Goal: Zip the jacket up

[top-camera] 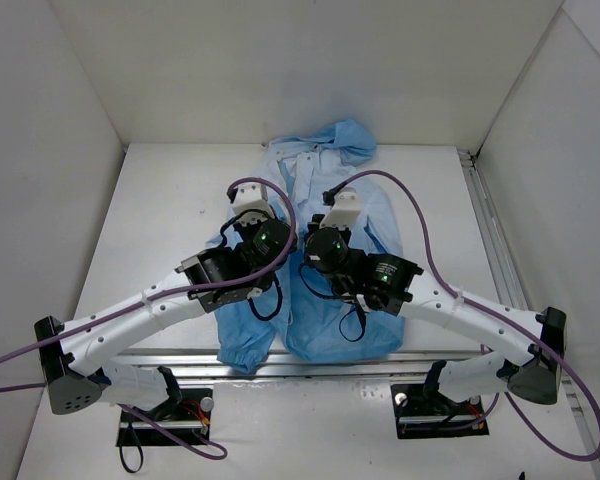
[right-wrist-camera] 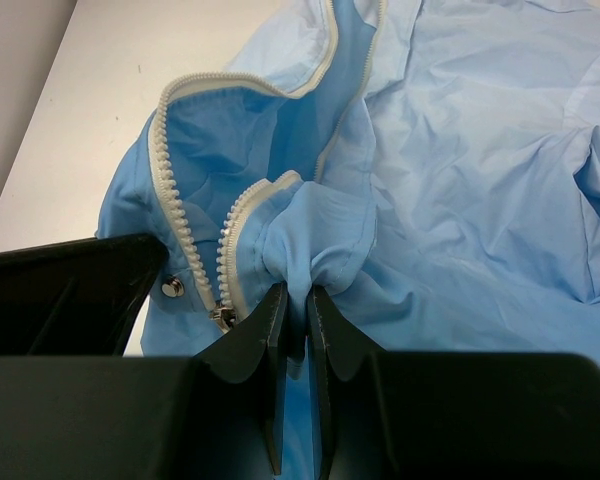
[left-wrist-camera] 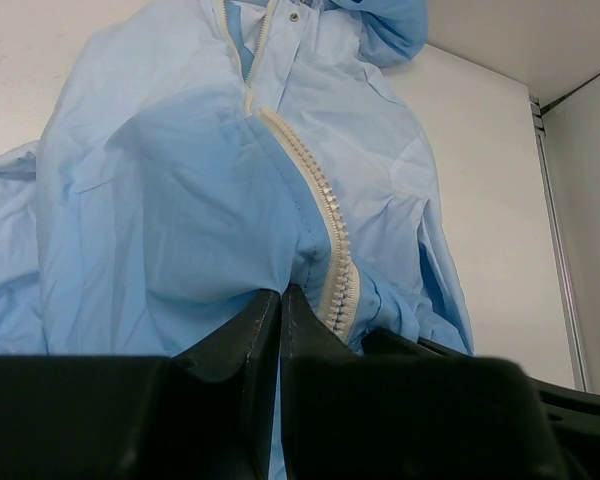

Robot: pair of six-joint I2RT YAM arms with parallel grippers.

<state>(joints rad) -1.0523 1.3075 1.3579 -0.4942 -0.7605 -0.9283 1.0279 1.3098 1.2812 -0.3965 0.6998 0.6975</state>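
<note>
The light blue jacket [top-camera: 365,215] lies flat on the white table, hood [top-camera: 345,138] at the far end and hem toward the arms. Its front is unzipped, with cream zipper teeth [right-wrist-camera: 168,205] spread apart and the metal slider [right-wrist-camera: 220,318] low on the track beside a snap [right-wrist-camera: 172,287]. My left gripper [left-wrist-camera: 280,292] is shut, with thin fabric left of the zipper teeth [left-wrist-camera: 330,215] drawn up tight into its tips. My right gripper [right-wrist-camera: 297,292] is shut on a bunched fold of the jacket just right of the slider. Both hover over the jacket's middle, left gripper [top-camera: 272,248] beside right gripper [top-camera: 318,252].
White walls enclose the table on three sides. An aluminium rail [top-camera: 487,235] runs along the right side and another [top-camera: 180,357] along the near edge, where the jacket's hem and cuff [top-camera: 242,355] overhang. Purple cables [top-camera: 420,240] loop above both arms.
</note>
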